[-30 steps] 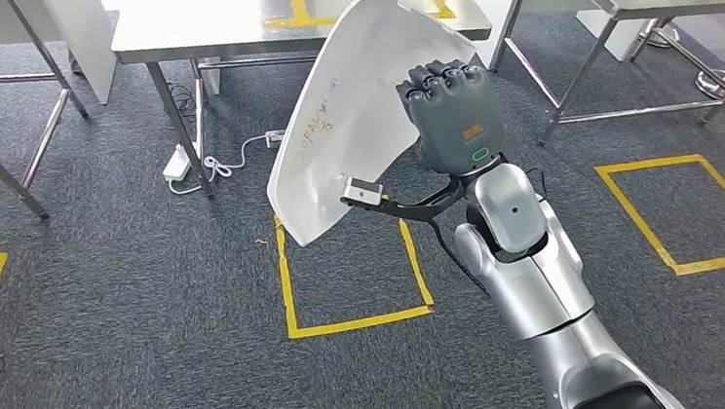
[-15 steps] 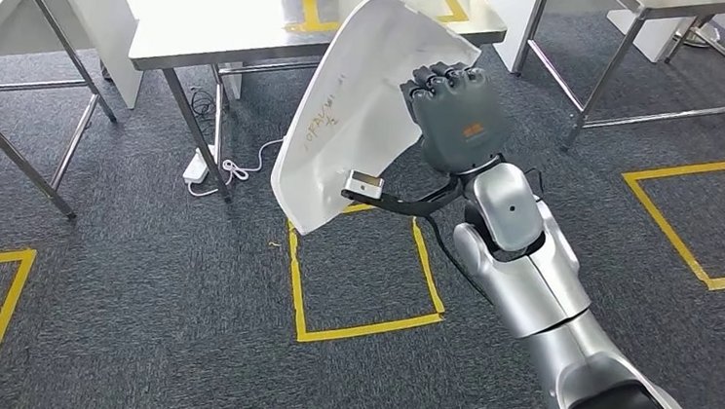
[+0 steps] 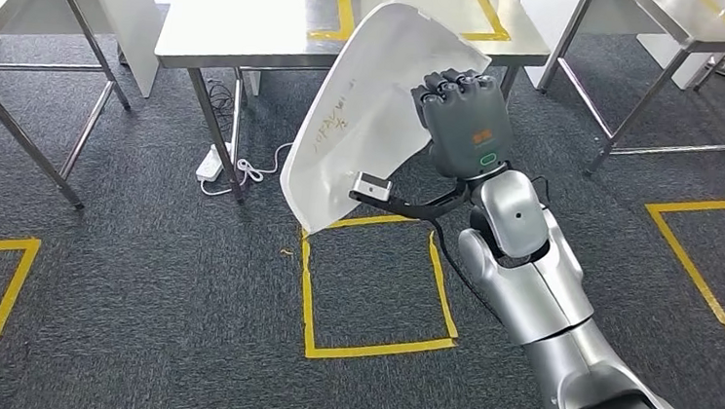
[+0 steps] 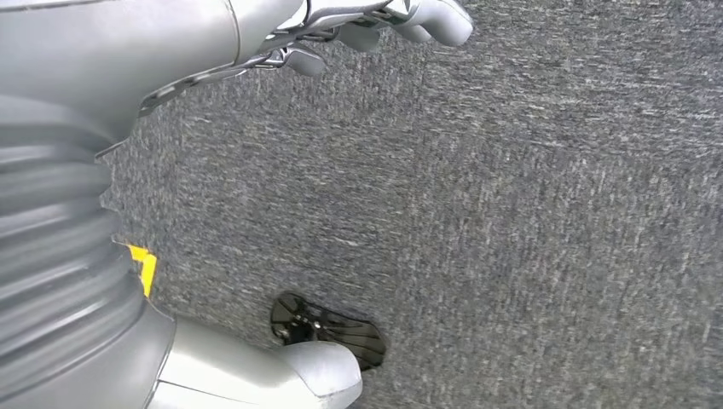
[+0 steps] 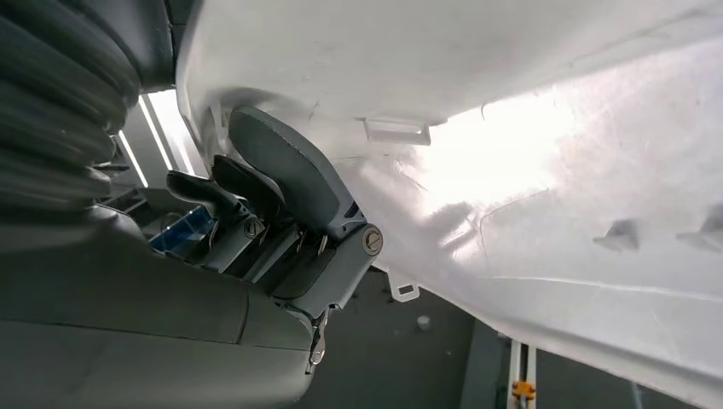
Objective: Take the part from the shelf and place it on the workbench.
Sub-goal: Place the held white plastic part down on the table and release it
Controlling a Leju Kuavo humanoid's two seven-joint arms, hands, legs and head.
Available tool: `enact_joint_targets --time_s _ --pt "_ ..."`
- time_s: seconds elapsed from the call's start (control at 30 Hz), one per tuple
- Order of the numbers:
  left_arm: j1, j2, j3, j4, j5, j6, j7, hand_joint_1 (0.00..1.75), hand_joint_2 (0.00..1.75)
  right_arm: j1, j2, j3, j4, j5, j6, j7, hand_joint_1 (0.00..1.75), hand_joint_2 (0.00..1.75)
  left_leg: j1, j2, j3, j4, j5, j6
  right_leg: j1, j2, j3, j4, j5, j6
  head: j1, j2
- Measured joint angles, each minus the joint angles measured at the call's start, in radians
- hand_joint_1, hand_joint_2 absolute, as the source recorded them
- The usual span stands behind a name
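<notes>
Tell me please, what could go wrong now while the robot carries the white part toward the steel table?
1. The right hand grips the large white part at one edge, so most of the panel hangs free; it might twist or slip.
2. The part's top already overlaps the near edge of the steel table in the head view; it could strike the edge if not lifted.
3. A power strip with cable lies by the table leg, a possible trip hazard.

Fingertips of right robot hand (image 3: 460, 115) behind part (image 3: 370, 117), apparently.
</notes>
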Motion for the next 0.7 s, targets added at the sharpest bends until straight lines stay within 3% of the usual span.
enact_joint_targets --time_s 0.03,0.07,0.1,0.17,0.2,0.23,0.3,0.37,0.4,0.43,0.47,0.53,0.57,0.6,0.67,0.7 --pt "0.001 0.000 0.000 0.000 0.000 0.000 0.000 0.00 1.75 0.005 0.000 -0.001 0.000 0.001 0.000 0.001 1.75 1.75 0.000 -0.004 0.018 0.000 -0.014 -0.001 0.000 0.000 -0.017 -0.016 -0.009 0.000 0.001 0.000" --pt "0.001 0.000 0.000 0.000 -0.001 -0.001 0.000 0.00 1.75 0.008 0.000 -0.002 0.000 0.002 0.000 0.002 1.75 1.75 0.000 -0.008 0.038 0.000 -0.029 -0.003 0.000 0.001 -0.022 -0.060 0.009 -0.002 0.002 0.000" --pt "0.002 0.000 0.000 0.000 -0.002 -0.001 0.000 0.00 1.75 0.011 0.000 -0.002 0.000 0.004 0.000 0.003 1.75 1.75 0.000 -0.010 0.053 0.000 -0.045 -0.005 0.000 0.002 -0.016 -0.121 0.058 -0.005 0.002 0.000" --pt "0.001 -0.001 0.000 0.000 -0.004 -0.001 0.000 0.00 1.75 0.016 -0.001 -0.003 0.001 0.006 0.001 0.003 1.75 1.75 -0.002 -0.015 0.082 0.004 -0.079 -0.013 0.005 0.005 -0.004 -0.240 0.200 -0.013 0.003 0.000" --pt "0.001 -0.001 0.000 0.000 -0.006 -0.001 0.000 0.00 1.75 0.019 -0.001 -0.003 0.000 0.008 0.002 0.004 1.75 1.75 -0.002 -0.017 0.094 0.002 -0.094 -0.020 0.008 0.006 0.002 -0.270 0.246 -0.018 0.002 0.000" --pt "0.000 -0.001 0.000 0.000 -0.006 -0.001 0.000 0.00 1.75 0.020 -0.001 -0.005 -0.001 0.010 0.002 0.004 1.75 1.75 -0.002 -0.018 0.106 0.006 -0.100 -0.028 0.012 0.007 0.008 -0.283 0.266 -0.024 0.002 0.000" --pt "-0.002 -0.002 0.000 0.000 -0.007 -0.002 0.000 0.00 1.75 0.017 0.002 -0.009 -0.007 0.013 0.002 0.005 1.75 1.75 0.000 -0.017 0.102 0.044 -0.082 -0.042 0.011 0.009 0.033 -0.283 0.247 -0.038 0.002 0.000" --pt "-0.006 -0.002 0.000 0.000 -0.008 -0.003 0.000 0.00 1.75 0.014 0.006 -0.015 -0.013 0.015 0.001 0.006 1.75 1.75 0.001 -0.006 0.039 0.160 -0.042 -0.052 0.007 0.009 0.067 -0.287 0.225 -0.052 -0.001 0.000" --pt "-0.007 -0.002 0.000 0.000 -0.009 -0.003 0.000 0.00 1.75 0.015 0.008 -0.018 -0.014 0.016 0.002 0.007 1.75 1.75 0.002 0.001 -0.011 0.226 -0.043 -0.057 0.005 0.008 0.085 -0.288 0.210 -0.055 -0.003 0.000" --pt "-0.006 -0.001 0.000 0.000 -0.011 -0.003 0.000 0.00 1.75 0.018 0.008 -0.020 -0.014 0.018 0.002 0.007 1.75 1.75 0.003 0.005 -0.059 0.279 -0.068 -0.062 0.004 0.007 0.104 -0.289 0.194 -0.057 -0.005 0.000" --pt "-0.005 -0.001 0.000 0.000 -0.012 -0.003 0.001 0.00 1.75 0.022 0.009 -0.021 -0.014 0.019 0.002 0.007 1.75 1.75 0.003 0.008 -0.102 0.308 -0.114 -0.065 0.003 0.008 0.123 -0.289 0.177 -0.057 -0.004 0.000" --pt "-0.002 0.000 0.000 0.000 -0.014 -0.002 0.002 0.00 1.75 0.029 0.009 -0.023 -0.014 0.022 0.001 0.007 1.75 1.75 0.003 0.010 -0.155 0.296 -0.203 -0.063 0.003 0.009 0.163 -0.289 0.144 -0.056 -0.005 0.000" --pt "-0.001 0.001 0.000 0.000 -0.014 -0.002 0.002 0.00 1.75 0.030 0.009 -0.024 -0.014 0.023 -0.002 0.006 1.75 1.75 0.003 0.011 -0.167 0.259 -0.209 -0.060 0.002 0.010 0.185 -0.289 0.126 -0.056 -0.005 0.000" --pt "0.000 0.003 0.000 0.000 -0.014 -0.001 0.001 0.00 1.75 0.031 0.009 -0.024 -0.014 0.023 -0.005 0.004 1.75 1.75 0.003 0.013 -0.172 0.207 -0.170 -0.057 0.002 0.009 0.207 -0.289 0.108 -0.054 -0.005 0.000" --pt "0.003 0.006 0.000 0.000 -0.015 0.000 0.000 0.00 1.75 0.032 0.008 -0.025 -0.013 0.024 -0.011 0.000 1.75 1.75 0.000 0.020 -0.174 0.084 0.007 -0.046 0.005 0.010 0.242 -0.287 0.073 -0.047 -0.005 0.000" --pt "0.005 0.007 0.000 0.000 -0.015 0.000 -0.001 0.00 1.75 0.032 0.008 -0.026 -0.013 0.024 -0.012 -0.001 1.75 1.75 -0.001 0.023 -0.171 0.044 0.081 -0.041 0.007 0.011 0.253 -0.289 0.056 -0.041 -0.005 0.000"
